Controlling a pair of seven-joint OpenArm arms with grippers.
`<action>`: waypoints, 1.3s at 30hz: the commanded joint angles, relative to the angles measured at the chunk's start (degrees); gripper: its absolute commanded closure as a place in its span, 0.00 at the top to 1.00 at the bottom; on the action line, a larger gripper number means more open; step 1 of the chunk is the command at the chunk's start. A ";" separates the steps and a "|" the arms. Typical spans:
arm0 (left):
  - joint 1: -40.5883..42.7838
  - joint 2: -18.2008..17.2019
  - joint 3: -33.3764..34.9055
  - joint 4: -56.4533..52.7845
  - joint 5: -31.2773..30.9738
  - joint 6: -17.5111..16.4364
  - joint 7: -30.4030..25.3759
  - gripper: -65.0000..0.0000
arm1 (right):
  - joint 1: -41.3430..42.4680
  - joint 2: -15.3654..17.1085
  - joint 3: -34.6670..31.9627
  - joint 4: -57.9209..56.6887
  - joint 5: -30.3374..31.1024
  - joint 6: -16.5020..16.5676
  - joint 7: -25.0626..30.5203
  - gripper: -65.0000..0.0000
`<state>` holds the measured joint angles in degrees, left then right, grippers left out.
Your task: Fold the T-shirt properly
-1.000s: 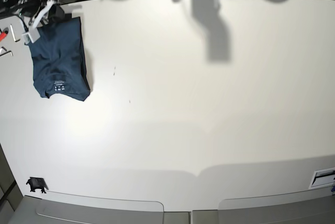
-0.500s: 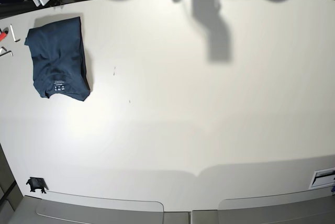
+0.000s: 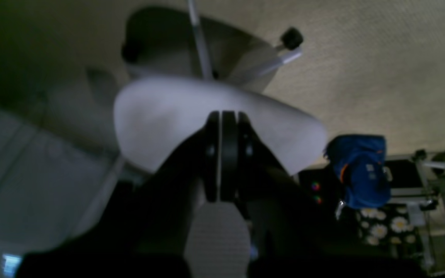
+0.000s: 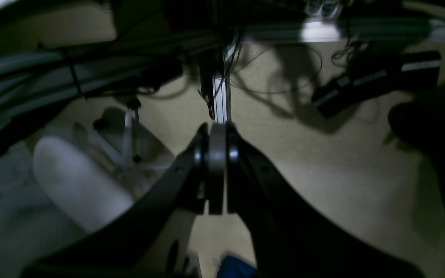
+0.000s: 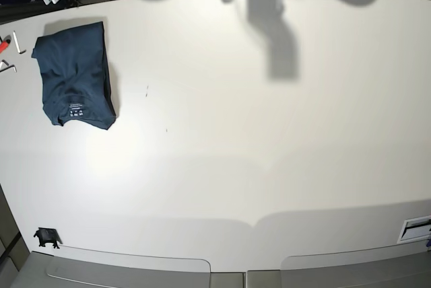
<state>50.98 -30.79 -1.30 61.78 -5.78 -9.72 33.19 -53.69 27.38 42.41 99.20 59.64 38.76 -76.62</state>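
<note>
The T-shirt [image 5: 74,76] lies folded into a compact dark teal rectangle near the far left corner of the tabletop [image 5: 256,160], its collar end toward the near side with the small white label showing. Just beside it, along the left edge, lie a few small tools (one has a red handle) [image 5: 5,43]. The rest of the white surface carries only a small black object [image 5: 46,237] at the near left corner and a white tag [image 5: 414,228] at the near right edge.

Both arms are off the cloth. The left gripper [image 3: 221,154] is clenched, its jaws pressed together on nothing, and points away from the table at a white chair seat [image 3: 160,112] and beige carpet [image 3: 381,65]. The right gripper [image 4: 215,162] is likewise closed and empty, aimed at the floor past an aluminium frame post [image 4: 221,98].
</note>
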 commanded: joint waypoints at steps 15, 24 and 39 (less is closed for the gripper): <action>-9.44 -0.31 -0.13 -14.08 -14.29 -0.20 -21.35 0.00 | 20.39 1.01 -30.03 -43.30 -32.59 -1.22 25.03 0.00; -10.99 2.45 -0.13 -14.19 -14.27 -0.22 -23.06 0.00 | 38.25 -1.88 -53.70 -68.28 -41.99 -8.39 38.07 0.00; -17.31 13.86 -0.13 -17.97 -13.77 -0.26 -28.98 0.00 | 43.17 -10.05 -66.45 -69.81 -42.14 -28.76 46.25 0.00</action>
<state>32.67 -16.43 -1.23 43.62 -19.57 -9.74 4.43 -10.59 16.78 -24.03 29.26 17.58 10.39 -30.41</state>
